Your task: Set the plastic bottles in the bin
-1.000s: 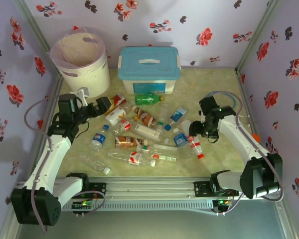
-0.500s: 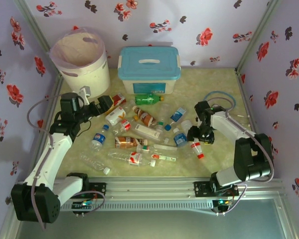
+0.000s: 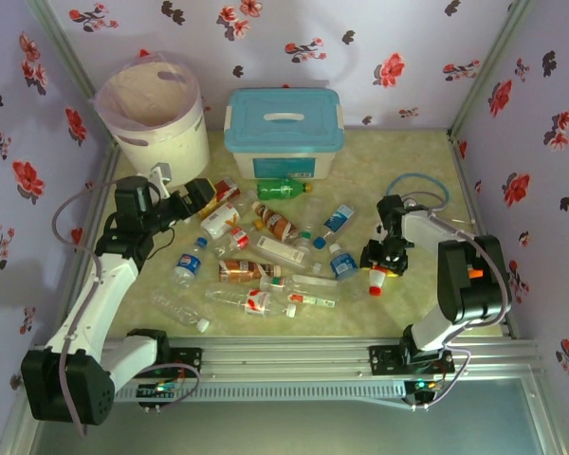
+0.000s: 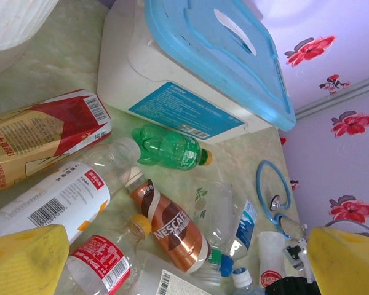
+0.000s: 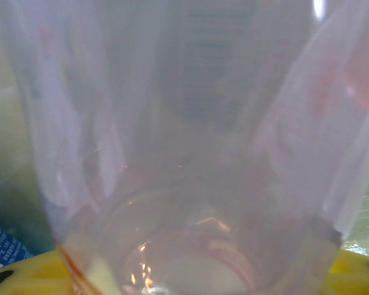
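Several plastic bottles (image 3: 266, 251) lie scattered mid-table, among them a green one (image 4: 169, 147) and a brown Nescafe one (image 4: 172, 227). The bin (image 3: 185, 133), a white bucket with a pinkish liner, stands at the back left. My left gripper (image 3: 194, 199) hovers open over the pile's left end, its yellow fingers (image 4: 24, 258) wide apart and nothing between them. My right gripper (image 3: 381, 261) points down at the pile's right edge, shut on a small clear bottle (image 3: 376, 281) with a red band. That bottle (image 5: 184, 153) sits between the yellow pads (image 5: 350, 270).
A white box with a light-blue lid (image 3: 284, 128) stands behind the pile, right of the bin. A blue looped tube (image 3: 419, 180) lies on the table behind the right gripper. Flowered walls close in the table on three sides.
The right arm has reached straight down and its gripper has settled lower and closed on the small clear bottle. The left gripper has barely moved.
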`<state>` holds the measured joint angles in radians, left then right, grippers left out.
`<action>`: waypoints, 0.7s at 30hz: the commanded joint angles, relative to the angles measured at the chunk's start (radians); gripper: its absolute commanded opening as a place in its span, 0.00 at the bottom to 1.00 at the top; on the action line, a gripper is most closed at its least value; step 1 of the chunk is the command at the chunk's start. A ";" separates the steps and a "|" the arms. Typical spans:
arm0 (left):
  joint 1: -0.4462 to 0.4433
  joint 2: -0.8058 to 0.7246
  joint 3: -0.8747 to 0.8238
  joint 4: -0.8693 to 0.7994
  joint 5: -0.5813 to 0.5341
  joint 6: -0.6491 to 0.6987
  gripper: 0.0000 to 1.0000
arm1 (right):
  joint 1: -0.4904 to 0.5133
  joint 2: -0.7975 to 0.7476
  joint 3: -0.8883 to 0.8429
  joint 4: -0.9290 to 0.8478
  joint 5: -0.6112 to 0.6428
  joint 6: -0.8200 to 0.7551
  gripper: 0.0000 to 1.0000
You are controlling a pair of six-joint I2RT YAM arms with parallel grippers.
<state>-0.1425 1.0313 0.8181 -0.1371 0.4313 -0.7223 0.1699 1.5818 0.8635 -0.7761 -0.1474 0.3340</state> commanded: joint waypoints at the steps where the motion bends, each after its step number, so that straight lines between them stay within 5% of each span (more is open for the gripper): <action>1: -0.007 0.001 -0.026 0.068 0.021 -0.053 0.99 | 0.002 -0.058 -0.036 0.003 0.007 0.021 0.57; 8: -0.018 0.019 -0.045 0.136 0.021 -0.103 0.98 | 0.000 -0.197 0.021 -0.097 0.081 0.002 0.51; 15: -0.083 0.035 -0.045 0.199 0.021 -0.130 0.99 | 0.052 -0.341 0.162 -0.103 -0.001 -0.029 0.50; 21: -0.192 0.164 -0.053 0.469 0.110 -0.218 0.99 | 0.190 -0.362 0.184 0.285 -0.452 0.049 0.49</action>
<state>-0.2947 1.1400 0.7761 0.1501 0.4728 -0.8719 0.3134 1.1988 1.0389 -0.7036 -0.3244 0.3359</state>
